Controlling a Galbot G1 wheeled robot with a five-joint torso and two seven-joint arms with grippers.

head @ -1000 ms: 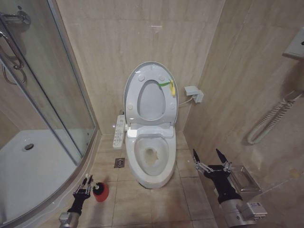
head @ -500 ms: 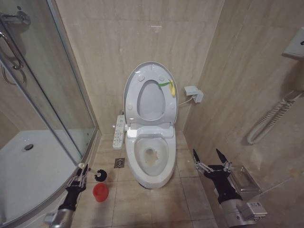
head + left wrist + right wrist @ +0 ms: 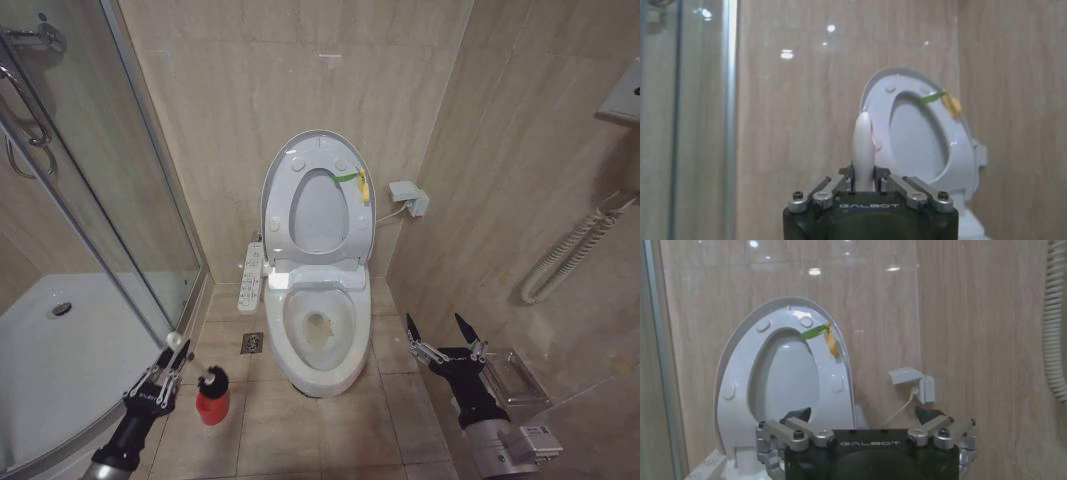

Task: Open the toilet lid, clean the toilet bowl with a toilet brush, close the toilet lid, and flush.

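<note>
The toilet lid (image 3: 300, 150) stands raised against the back wall, with the ring seat up in front of it. Below it the toilet bowl (image 3: 318, 335) is uncovered. At the lower left my left gripper (image 3: 168, 368) is shut on the toilet brush (image 3: 205, 378). Its white handle points up toward the shower, and its dark head hangs just above the red cup (image 3: 212, 406). In the left wrist view the handle (image 3: 862, 142) sticks out between the shut fingers of the left gripper (image 3: 863, 177), with the lid (image 3: 920, 130) behind. My right gripper (image 3: 437, 326) is open and empty to the right of the bowl (image 3: 863, 416).
A glass shower enclosure (image 3: 100, 220) curves along the left. The long button panel (image 3: 250, 275) and a floor drain (image 3: 252, 343) lie left of the bowl. A wall socket (image 3: 408, 197), a coiled hose (image 3: 565, 260) and a metal holder (image 3: 515, 375) are on the right wall.
My left gripper has lifted the brush out of the red cup and tilted it, with the handle now toward the shower. The right arm has not moved.
</note>
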